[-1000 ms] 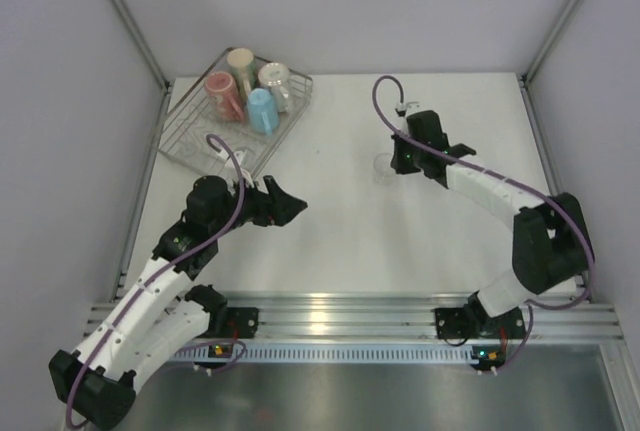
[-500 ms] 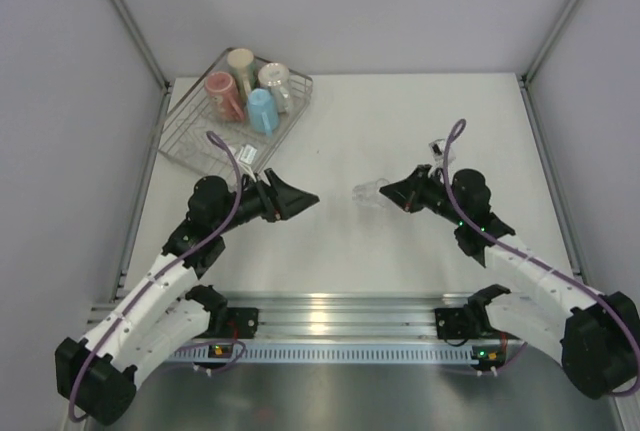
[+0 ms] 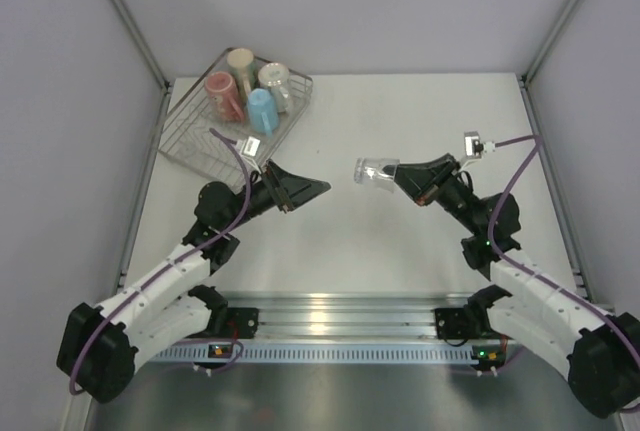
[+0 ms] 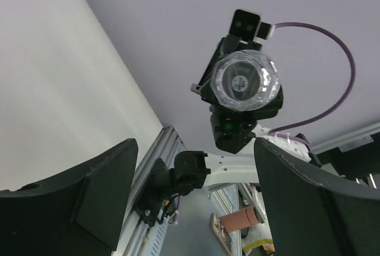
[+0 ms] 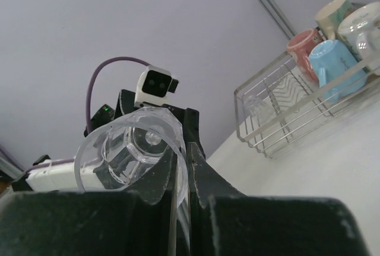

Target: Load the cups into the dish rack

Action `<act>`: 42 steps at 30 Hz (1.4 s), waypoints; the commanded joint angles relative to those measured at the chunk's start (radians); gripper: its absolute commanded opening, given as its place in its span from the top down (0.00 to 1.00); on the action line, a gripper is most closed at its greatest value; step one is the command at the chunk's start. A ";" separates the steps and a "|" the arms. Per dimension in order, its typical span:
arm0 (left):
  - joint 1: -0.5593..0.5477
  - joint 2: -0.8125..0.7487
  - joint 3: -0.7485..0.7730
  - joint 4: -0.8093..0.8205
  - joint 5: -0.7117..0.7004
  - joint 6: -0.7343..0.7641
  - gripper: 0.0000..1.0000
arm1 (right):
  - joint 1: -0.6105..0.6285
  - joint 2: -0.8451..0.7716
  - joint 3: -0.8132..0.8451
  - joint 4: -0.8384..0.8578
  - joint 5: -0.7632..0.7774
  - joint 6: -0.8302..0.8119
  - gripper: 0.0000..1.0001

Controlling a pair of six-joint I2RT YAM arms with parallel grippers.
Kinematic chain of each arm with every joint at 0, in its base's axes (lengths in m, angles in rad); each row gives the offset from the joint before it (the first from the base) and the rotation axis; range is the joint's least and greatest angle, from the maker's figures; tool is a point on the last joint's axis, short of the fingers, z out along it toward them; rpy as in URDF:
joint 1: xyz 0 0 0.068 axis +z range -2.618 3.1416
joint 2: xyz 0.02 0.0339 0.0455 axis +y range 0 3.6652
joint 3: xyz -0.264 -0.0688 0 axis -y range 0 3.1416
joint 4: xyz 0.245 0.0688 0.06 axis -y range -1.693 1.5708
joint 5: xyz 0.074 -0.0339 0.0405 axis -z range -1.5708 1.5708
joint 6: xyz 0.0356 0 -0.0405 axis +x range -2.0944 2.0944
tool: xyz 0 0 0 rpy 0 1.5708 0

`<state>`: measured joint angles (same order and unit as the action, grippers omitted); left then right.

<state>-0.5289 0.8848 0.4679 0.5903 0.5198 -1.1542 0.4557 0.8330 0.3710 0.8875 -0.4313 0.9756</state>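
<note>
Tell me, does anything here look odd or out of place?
Only the small clear glass: it lies sideways in mid-air, pinched by its rim in the right gripper, base toward the open left gripper. Nothing looks spilled or broken; four cups sit in the dish rack.

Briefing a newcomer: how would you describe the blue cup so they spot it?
A silver wire dish rack sits at the table's far left corner. Inside, nearer than the pink-red mug, cream mug and white mug, the light blue cup is the only blue one.
</note>
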 commanded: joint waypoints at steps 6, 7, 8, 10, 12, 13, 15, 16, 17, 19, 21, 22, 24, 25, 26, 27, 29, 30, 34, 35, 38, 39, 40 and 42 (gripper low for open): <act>-0.105 0.059 0.008 0.393 0.002 -0.041 0.15 | 0.057 0.086 -0.023 0.274 0.000 0.117 1.00; -0.118 0.062 0.012 0.398 0.000 -0.035 0.14 | 0.064 0.089 -0.017 0.268 0.000 0.114 1.00; -0.124 0.066 0.017 0.398 -0.004 -0.019 0.14 | 0.078 0.089 -0.015 0.265 0.005 0.106 1.00; -0.140 0.086 0.028 0.398 -0.004 -0.009 0.14 | 0.087 0.087 -0.007 0.255 0.012 0.100 1.00; -0.141 0.114 0.034 0.398 -0.004 -0.016 0.14 | 0.104 0.087 0.002 0.231 0.014 0.087 1.00; -0.144 0.120 0.035 0.398 -0.006 -0.016 0.14 | 0.112 0.087 0.008 0.223 0.016 0.081 1.00; -0.149 0.131 0.037 0.398 -0.010 -0.019 0.14 | 0.130 0.087 0.011 0.212 0.025 0.072 1.00; -0.151 0.134 0.037 0.398 -0.012 -0.021 0.14 | 0.144 0.092 0.012 0.206 0.028 0.071 1.00; -0.152 0.137 0.037 0.398 -0.015 -0.025 0.14 | 0.153 0.094 0.013 0.203 0.032 0.063 1.00; -0.154 0.134 0.040 0.398 -0.030 -0.029 0.15 | 0.179 0.101 0.016 0.194 0.040 0.052 1.00; -0.154 0.132 0.043 0.398 -0.035 -0.033 0.18 | 0.198 0.109 0.014 0.194 0.057 0.043 1.00; -0.155 0.135 0.044 0.398 -0.037 -0.041 0.19 | 0.216 0.115 0.016 0.194 0.062 0.038 1.00; -0.157 0.138 0.046 0.398 -0.034 -0.050 0.22 | 0.230 0.123 0.017 0.188 0.075 0.025 1.00; -0.158 0.138 0.041 0.398 -0.033 -0.061 0.25 | 0.241 0.129 0.013 0.188 0.078 0.021 1.00; -0.158 0.140 0.037 0.401 -0.032 -0.067 0.26 | 0.247 0.130 0.009 0.195 0.083 0.015 1.00; -0.163 0.141 0.031 0.422 -0.032 -0.091 0.30 | 0.251 0.136 0.002 0.203 0.091 0.014 0.99; -0.166 0.160 0.002 0.472 -0.035 -0.136 0.38 | 0.262 0.147 -0.009 0.229 0.098 0.009 0.96; -0.166 0.169 -0.012 0.556 -0.037 -0.192 0.41 | 0.264 0.161 -0.014 0.231 0.104 0.006 0.95; -0.166 0.220 -0.026 0.663 -0.017 -0.280 0.72 | 0.279 0.199 -0.037 0.269 0.117 0.012 0.92; -0.166 0.218 -0.032 0.663 -0.018 -0.280 0.89 | 0.282 0.205 -0.043 0.281 0.118 0.017 0.90; -0.166 0.200 -0.061 0.651 -0.056 -0.276 1.00 | 0.282 0.216 -0.050 0.283 0.121 0.020 0.77; -0.166 0.192 -0.075 0.640 -0.081 -0.260 1.00 | 0.284 0.212 -0.056 0.278 0.127 0.018 0.71; -0.166 0.171 -0.075 0.623 -0.089 -0.248 1.00 | 0.282 0.207 -0.058 0.268 0.129 0.017 0.66; -0.166 0.145 -0.069 0.518 -0.099 -0.192 1.00 | 0.282 0.181 -0.064 0.243 0.141 0.006 0.51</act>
<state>-0.6903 1.0870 0.3950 1.0885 0.4561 -1.3842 0.7204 1.0409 0.3096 1.1038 -0.3115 1.0142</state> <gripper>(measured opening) 0.555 0.426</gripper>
